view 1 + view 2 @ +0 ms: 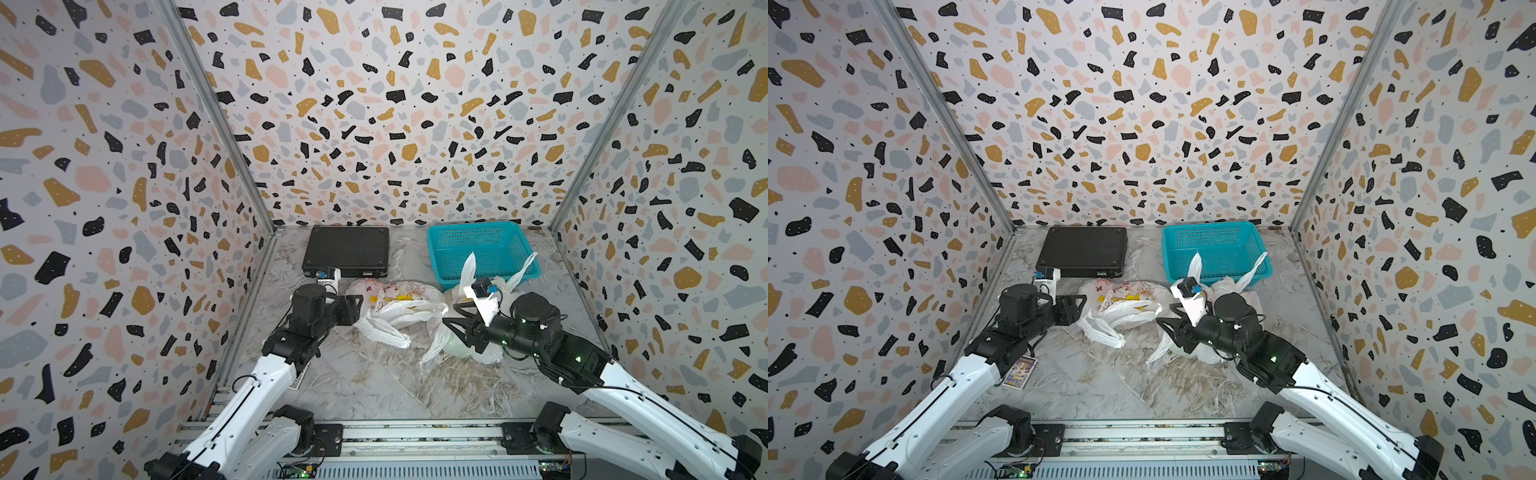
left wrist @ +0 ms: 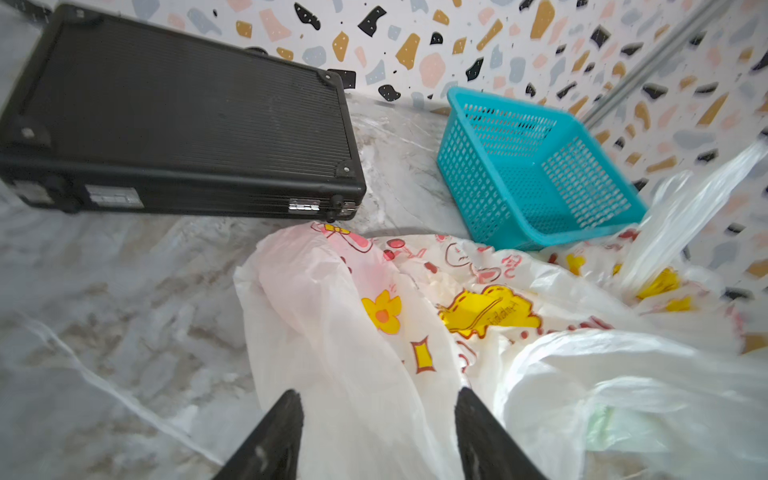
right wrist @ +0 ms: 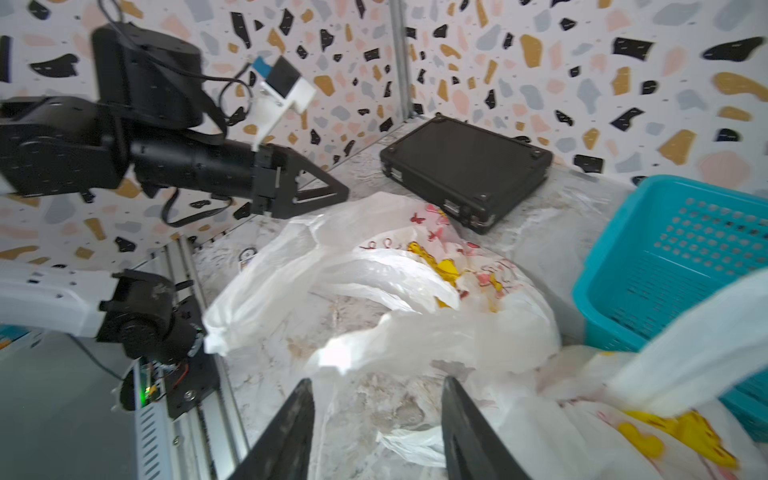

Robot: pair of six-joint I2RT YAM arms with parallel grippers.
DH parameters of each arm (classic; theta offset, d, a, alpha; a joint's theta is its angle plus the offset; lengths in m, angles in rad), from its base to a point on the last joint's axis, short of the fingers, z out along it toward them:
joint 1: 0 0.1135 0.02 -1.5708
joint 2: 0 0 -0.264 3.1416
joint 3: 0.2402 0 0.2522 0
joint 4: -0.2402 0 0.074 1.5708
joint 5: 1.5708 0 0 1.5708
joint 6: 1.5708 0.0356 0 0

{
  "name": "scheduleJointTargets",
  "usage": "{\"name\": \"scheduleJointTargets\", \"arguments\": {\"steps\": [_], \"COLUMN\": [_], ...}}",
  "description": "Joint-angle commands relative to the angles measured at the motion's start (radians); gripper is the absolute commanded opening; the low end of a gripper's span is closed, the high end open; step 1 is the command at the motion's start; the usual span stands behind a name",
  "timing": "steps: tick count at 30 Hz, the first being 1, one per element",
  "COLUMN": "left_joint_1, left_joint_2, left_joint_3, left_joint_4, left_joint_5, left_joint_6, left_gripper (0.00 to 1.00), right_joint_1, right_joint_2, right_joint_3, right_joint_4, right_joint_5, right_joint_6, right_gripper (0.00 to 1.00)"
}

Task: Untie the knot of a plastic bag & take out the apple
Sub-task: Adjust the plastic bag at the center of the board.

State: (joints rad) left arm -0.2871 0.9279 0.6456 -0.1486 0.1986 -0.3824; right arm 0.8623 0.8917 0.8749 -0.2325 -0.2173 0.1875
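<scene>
Plastic bag lies crumpled near black case and teal basket.

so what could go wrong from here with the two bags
1. The left end effector is open astride loose film of the printed bag; closing may pinch only a fold and drag the bag.
2. The second bag, at the open right end effector, has handles standing close by the basket; pulling them might snag or shift it.

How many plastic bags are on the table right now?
2. The central bag lies before the black case; the other bag sits before the teal basket, handles up.
</scene>
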Motion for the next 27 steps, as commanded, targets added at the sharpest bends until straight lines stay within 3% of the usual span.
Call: {"name": "scheduleJointTargets", "arguments": {"steps": [1, 3, 8, 9, 10, 12, 15, 20, 22, 25, 27], "left_joint_1": [0.001, 0.001, 0.001, 0.002, 0.001, 0.001, 0.002, 0.002, 0.002, 0.001, 0.002], "left_joint_2": [0.003, 0.004, 0.012, 0.014, 0.013, 0.005, 0.000, 0.055, 0.070, 0.084, 0.081], "left_joint_3": [-0.007, -0.016, -0.020, -0.021, -0.018, -0.022, -0.059, -0.068, -0.063, -0.049, -0.039], "left_joint_4": [0.052, 0.051, 0.036, 0.031, 0.022, 0.010, 0.053, 0.084, 0.100, 0.110, 0.106], "left_joint_5": [0.053, 0.045, 0.056, 0.057, 0.058, 0.057, 0.068, 0.110, 0.128, 0.156, 0.184], "left_joint_6": [-0.003, -0.010, -0.022, -0.029, -0.034, -0.038, -0.045, -0.055, -0.061, -0.073, -0.070], "left_gripper": [0.52, 0.48, 0.43, 0.51, 0.70, 0.82, 0.87, 0.84, 0.71, 0.24, 0.09], "right_joint_1": [0.025, 0.037, 0.039, 0.039, 0.039, 0.038, 0.033, 0.006, -0.013, -0.026, -0.015], "right_joint_2": [0.116, 0.183, 0.305, 0.327, 0.342, 0.353, 0.375, 0.357, 0.341, 0.314, 0.277], "right_joint_3": [0.058, 0.077, 0.058, 0.058, 0.053, 0.023, -0.010, -0.078, -0.105, -0.137, -0.144], "right_joint_4": [0.032, 0.049, 0.111, 0.109, 0.101, 0.106, 0.096, 0.098, 0.098, 0.095, 0.089], "right_joint_5": [-0.105, -0.137, -0.048, -0.023, 0.022, 0.090, 0.203, 0.298, 0.310, 0.284, 0.228], "right_joint_6": [-0.019, -0.014, 0.037, 0.046, 0.059, 0.071, 0.096, 0.144, 0.167, 0.175, 0.173], "right_gripper": [0.47, 0.43, 0.36, 0.34, 0.34, 0.34, 0.31, 0.30, 0.30, 0.29, 0.29]}}
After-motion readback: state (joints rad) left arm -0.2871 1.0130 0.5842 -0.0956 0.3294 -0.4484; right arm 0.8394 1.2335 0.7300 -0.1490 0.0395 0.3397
